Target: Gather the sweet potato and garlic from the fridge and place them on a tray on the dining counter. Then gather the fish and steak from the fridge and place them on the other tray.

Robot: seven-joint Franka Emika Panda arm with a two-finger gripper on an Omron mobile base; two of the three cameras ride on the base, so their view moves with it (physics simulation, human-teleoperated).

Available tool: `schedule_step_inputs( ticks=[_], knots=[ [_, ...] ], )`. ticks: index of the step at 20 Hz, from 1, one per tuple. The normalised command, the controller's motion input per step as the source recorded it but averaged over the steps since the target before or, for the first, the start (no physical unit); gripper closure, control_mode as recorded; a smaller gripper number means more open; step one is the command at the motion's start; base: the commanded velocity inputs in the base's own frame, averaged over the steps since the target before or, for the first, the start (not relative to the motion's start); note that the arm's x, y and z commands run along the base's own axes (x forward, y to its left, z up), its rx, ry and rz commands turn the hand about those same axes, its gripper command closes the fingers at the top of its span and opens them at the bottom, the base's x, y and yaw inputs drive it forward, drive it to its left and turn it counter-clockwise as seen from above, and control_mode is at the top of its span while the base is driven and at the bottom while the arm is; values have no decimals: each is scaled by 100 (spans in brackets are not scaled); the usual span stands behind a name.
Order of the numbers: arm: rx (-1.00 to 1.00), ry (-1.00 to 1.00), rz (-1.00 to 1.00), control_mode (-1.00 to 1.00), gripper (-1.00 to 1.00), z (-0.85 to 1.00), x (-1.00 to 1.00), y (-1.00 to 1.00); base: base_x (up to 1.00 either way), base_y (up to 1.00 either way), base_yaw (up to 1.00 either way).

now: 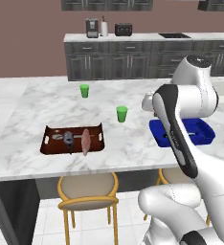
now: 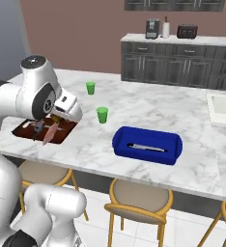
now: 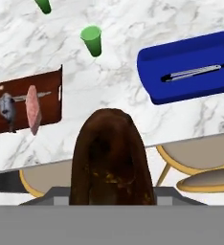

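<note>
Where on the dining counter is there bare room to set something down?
Bare marble lies between the brown tray and the blue tray, nearside of the nearer green cup, and along the far left edge. The brown tray is crowded with fish and steak.

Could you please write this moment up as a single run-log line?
gripper: shut on sweet potato, above counter edge | brown tray: fish, steak | blue tray: no food yet

I can read no text, label, brand, number or sign anywhere; the trays, cups, appliances and bench surfaces I see are all plain and unmarked.
</note>
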Motion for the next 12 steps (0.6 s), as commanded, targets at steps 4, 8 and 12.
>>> schedule_step_inputs(
  ticks=[4,8,12],
  knots=[
    [11,15,-2,-100,100,-29,71,-75,0,0,0],
    [9,11,0,-100,100,-40,51,-81,0,0,0],
    [0,3,0,-100,100,-50,35,-67,0,0,0]
  ],
)
